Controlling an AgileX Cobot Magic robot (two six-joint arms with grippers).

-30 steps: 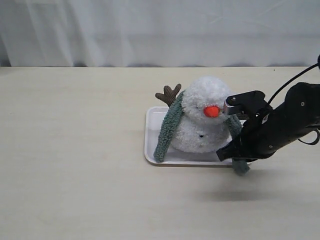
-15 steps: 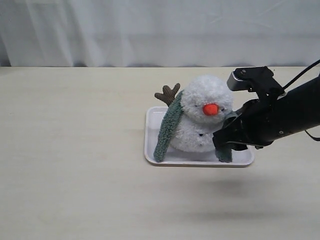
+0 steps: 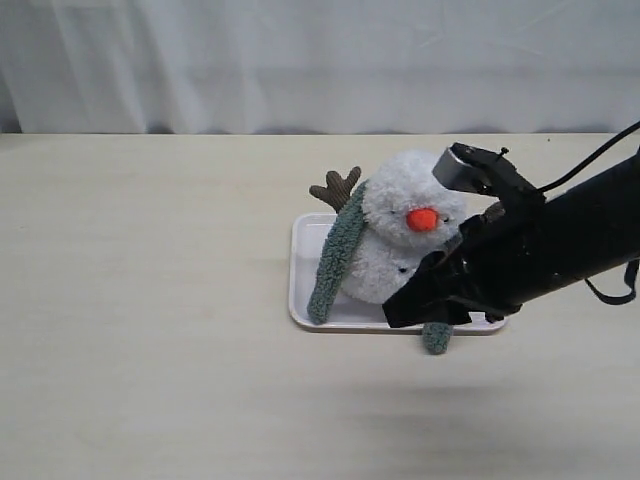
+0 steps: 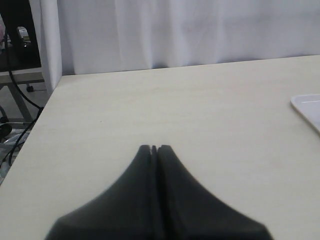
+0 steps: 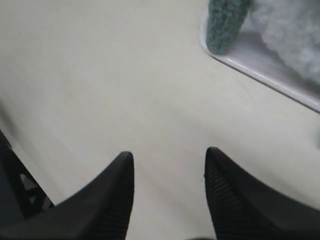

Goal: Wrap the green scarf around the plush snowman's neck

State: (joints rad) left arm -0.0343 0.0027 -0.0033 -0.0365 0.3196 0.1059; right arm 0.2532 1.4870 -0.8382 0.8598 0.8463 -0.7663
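Left pincer (image 4: 154, 148): fingers pressed together, nothing between them. It sits well above bare worktop (image 3: 150, 300) towards the left edge, outside the exterior view. My reading is that it is parked there to keep clear.

Right pincer (image 5: 167, 155): jaws apart and empty; its own camera shows only worktop between them. The arm comes in from the right edge and crosses low in front of the white tray (image 3: 296, 270), hiding much of the right side of it.

Just below that arm, one end of the green scarf (image 3: 335, 255) pokes out over the tray's near rim. You cannot see from here how much of that length lies behind the arm.

The tray sits right of the worktop's middle, towards the far edge. On it the plush snowman (image 3: 405, 245) is upright, orange nose (image 3: 423, 219) pointing to the near edge.

The scarf passes behind the head and hangs down both sides, the left length ending inside the tray's near left corner. The front of the snowman's neck (image 3: 385, 240) is bare, so the wrap looks half done: draped, not crossed. You probably need one end carried across the front.

Behind the snowman: a brown twig arm (image 3: 337, 187), then a white curtain (image 3: 300, 60) along the far edge.
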